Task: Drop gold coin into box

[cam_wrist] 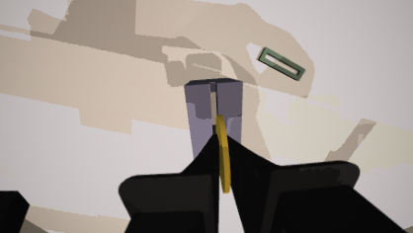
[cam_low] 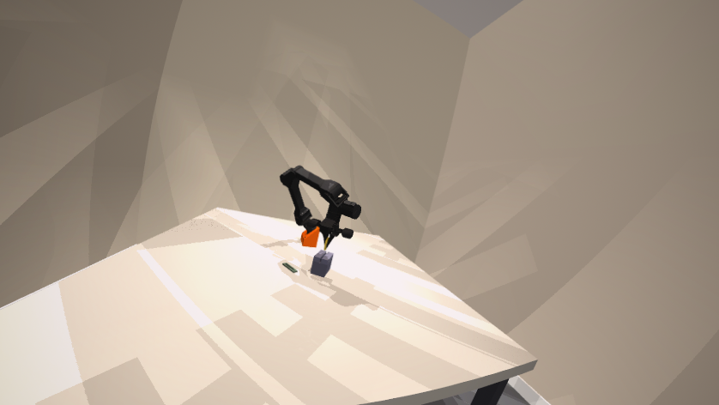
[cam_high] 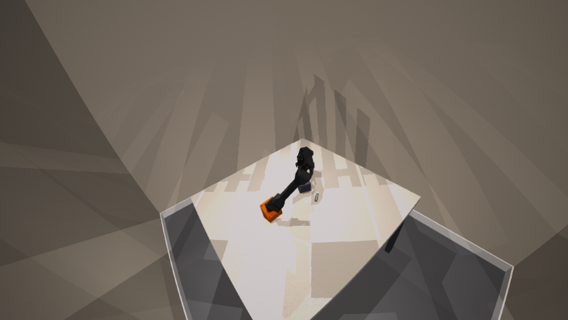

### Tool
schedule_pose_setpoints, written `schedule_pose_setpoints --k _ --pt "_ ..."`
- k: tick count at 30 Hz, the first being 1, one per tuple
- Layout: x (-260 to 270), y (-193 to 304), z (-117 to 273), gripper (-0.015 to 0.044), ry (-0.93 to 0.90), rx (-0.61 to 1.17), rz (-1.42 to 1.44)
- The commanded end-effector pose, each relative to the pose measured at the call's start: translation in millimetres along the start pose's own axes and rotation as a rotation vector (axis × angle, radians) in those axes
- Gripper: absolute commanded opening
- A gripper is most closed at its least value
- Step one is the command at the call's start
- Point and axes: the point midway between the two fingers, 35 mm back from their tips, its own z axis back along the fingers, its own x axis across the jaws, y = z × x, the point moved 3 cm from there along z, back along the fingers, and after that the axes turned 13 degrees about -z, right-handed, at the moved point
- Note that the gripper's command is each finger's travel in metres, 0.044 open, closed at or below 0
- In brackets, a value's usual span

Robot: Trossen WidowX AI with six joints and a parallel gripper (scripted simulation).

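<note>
Gold and stiff, the coin (cam_wrist: 224,153) sits edge-on, clamped in my claw (cam_wrist: 223,163) across its flat faces. I judge it light but slippery, so it could pivot above the box (cam_wrist: 213,116) slot (cam_wrist: 213,101).

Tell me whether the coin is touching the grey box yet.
Apart. In the exterior view, the coin, held in the tool, hangs above the box. The wrist view shows it edge-on over the slot.

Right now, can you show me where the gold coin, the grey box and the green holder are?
gold coin (cam_wrist: 223,148), wrist view, on its thin edge.
grey box (cam_wrist: 229,106), wrist view, on the lid right of the slot.
green holder (cam_wrist: 291,69), wrist view, on its rim.
</note>
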Motion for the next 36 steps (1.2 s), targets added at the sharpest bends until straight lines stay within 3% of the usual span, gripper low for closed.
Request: schedule_pose_setpoints --k 1,36 --pt "-1 0 0 0.0000 0.001 0.001 0.000" --pt "-1 1 -19 0.0000 0.001 0.000 0.010"
